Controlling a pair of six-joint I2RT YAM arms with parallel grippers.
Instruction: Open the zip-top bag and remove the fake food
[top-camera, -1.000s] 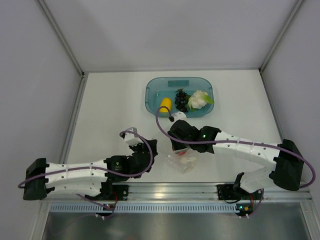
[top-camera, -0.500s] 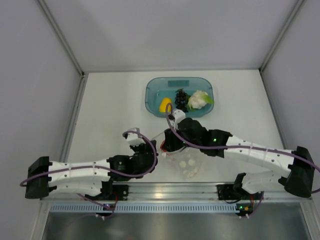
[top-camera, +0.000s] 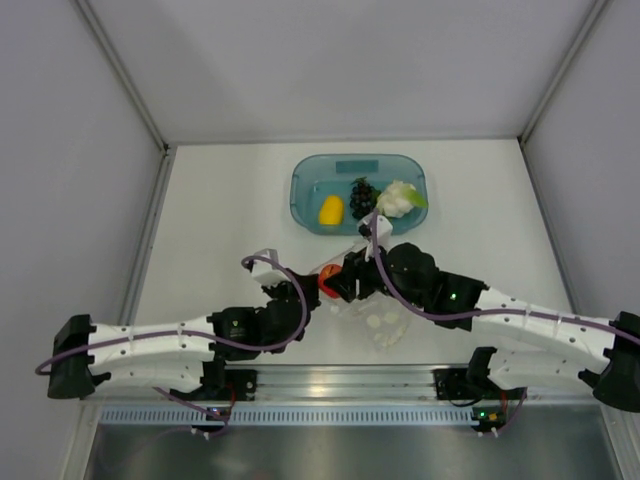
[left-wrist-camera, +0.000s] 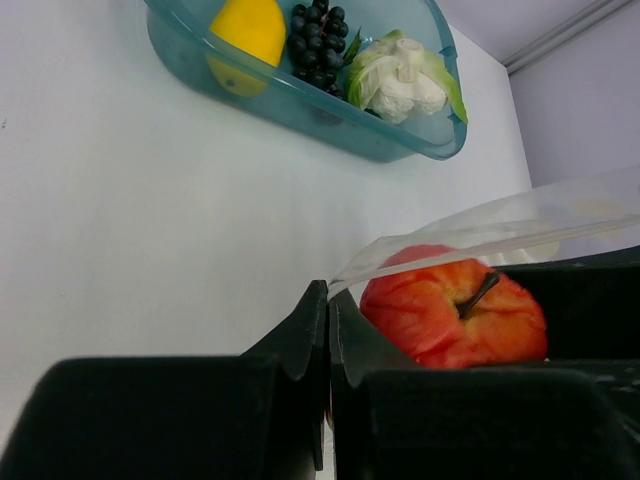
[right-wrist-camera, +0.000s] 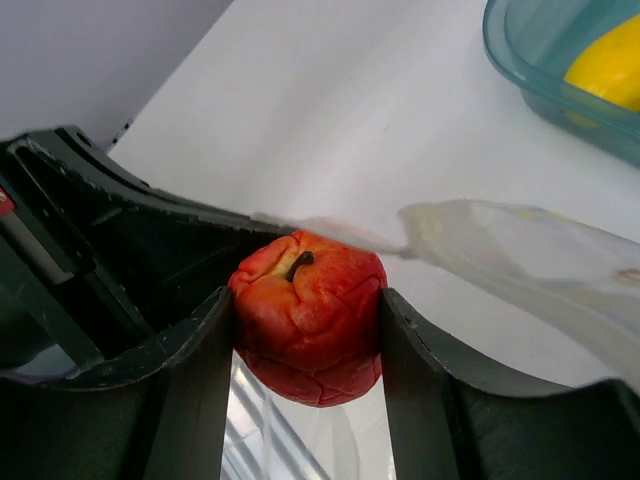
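Our right gripper (right-wrist-camera: 308, 345) stands about half open, its two fingers pressed against either side of the red apple (right-wrist-camera: 308, 310). The apple sits squarely between them with its stem pointing up toward the wrist. Our left gripper (left-wrist-camera: 328, 300) is fully closed, and a thin edge of the zip-top bag (left-wrist-camera: 500, 225) comes out from between its tips. From there the clear film stretches away to that gripper's right, passing just over the top of the apple.

From above, the two grippers are almost nose to nose over the desk (top-camera: 220, 220), with the apple between them. The rest of the bag lies crumpled on the near side of the right gripper, under its wrist. We cannot tell whether the apple is wholly clear of the bag's mouth, because the film runs so close behind it.

The teal tray (top-camera: 312, 180) lies straight beyond the right gripper, on the side away from the arm bases, with its long axis running across our reach. It holds the yellow fruit (top-camera: 331, 209), the grape bunch (top-camera: 362, 197) and the cauliflower (top-camera: 398, 198).

We judge that the apple is the last piece to come out. The right arm is the nearer one to the tray and has the apple in its grasp. The coming move therefore turns on drawing the apple away from the left gripper's pinch and forward toward the tray, while the left gripper anchors the bag so the film does not drag along.
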